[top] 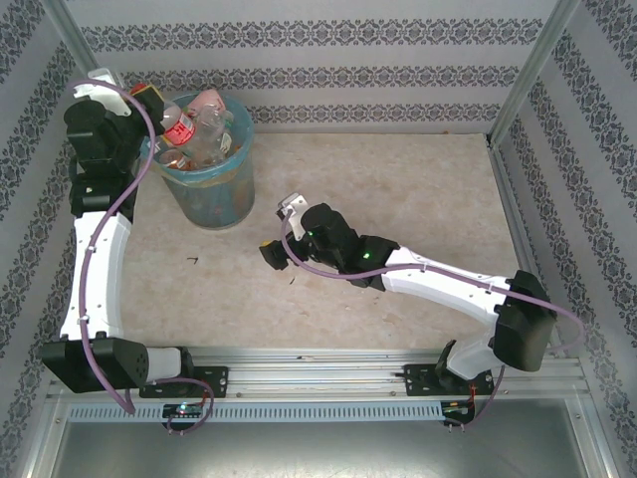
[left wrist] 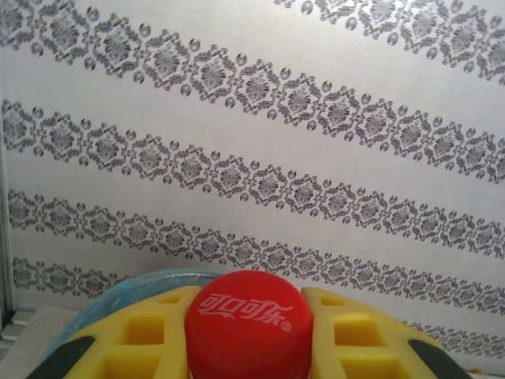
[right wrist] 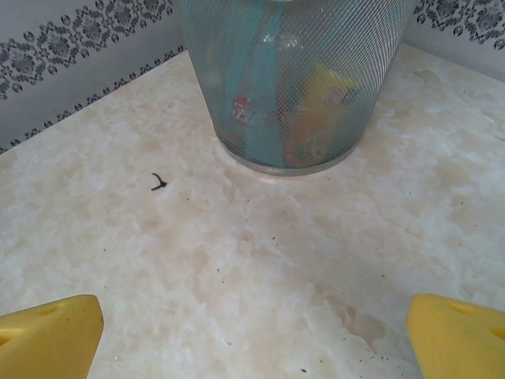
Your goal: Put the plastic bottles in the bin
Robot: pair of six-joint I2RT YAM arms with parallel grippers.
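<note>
Two arms are visible from above.

**Left arm**
- The left claw (top: 149, 100) is raised at the far-left rim of the bin (top: 211, 194).
- In the left wrist view its yellow fingers (left wrist: 134, 343) press on both sides of a red-capped bottle (left wrist: 248, 328), pinching it just under the cap.
- The cap faces the camera and carries white Coca-Cola script in Chinese characters.
- A curved strip of the bin's light-blue rim shows low on the left, behind the fingers.
- The patterned wall (left wrist: 252, 158) stands beyond.

**Bin**
- It stands upright at the far left of the worktop (top: 418, 199), near the back wall.
- The plastic bottles (top: 204, 129) are heaped in it to above the rim. They are mostly clear, some have red labels, and one is pinkish.
- I cannot count them.

**Right arm**
- The right claw (top: 277, 231) hangs well above the middle of the worktop. It points toward the bin and is well apart from it.
- In the right wrist view its two yellow fingertips (right wrist: 47, 339) sit in the bottom corners, spread wide, with bare worktop (right wrist: 237, 268) between them.
- The bin (right wrist: 292, 47) is straight ahead, showing a wire-mesh wall with the blue liner inside.
- A red label and a yellow-orange shape show dimly through the mesh.
- A small dark speck (right wrist: 158, 182) lies on the worktop to the left of the bin's base. It also shows from above (top: 193, 261).
</note>
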